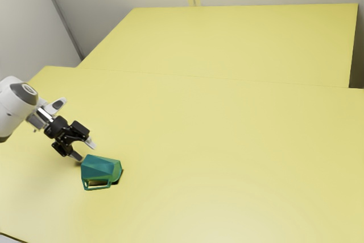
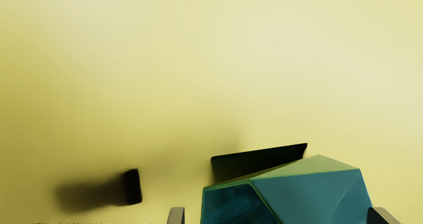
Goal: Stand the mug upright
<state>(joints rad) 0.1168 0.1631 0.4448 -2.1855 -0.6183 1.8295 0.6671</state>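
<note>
Teal, faceted mug (image 1: pixel 100 167) is lying on its side on the yellow table (image 1: pixel 227 157), black two-finger gripper (image 1: pixel 85 151) wide open right by it. Tbh, an off-centre squeeze could send that slanted body skidding or rolling.

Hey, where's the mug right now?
The mug lies on its side on the table, toward the exterior view's left, just by the fingertips of the open tool.
</note>
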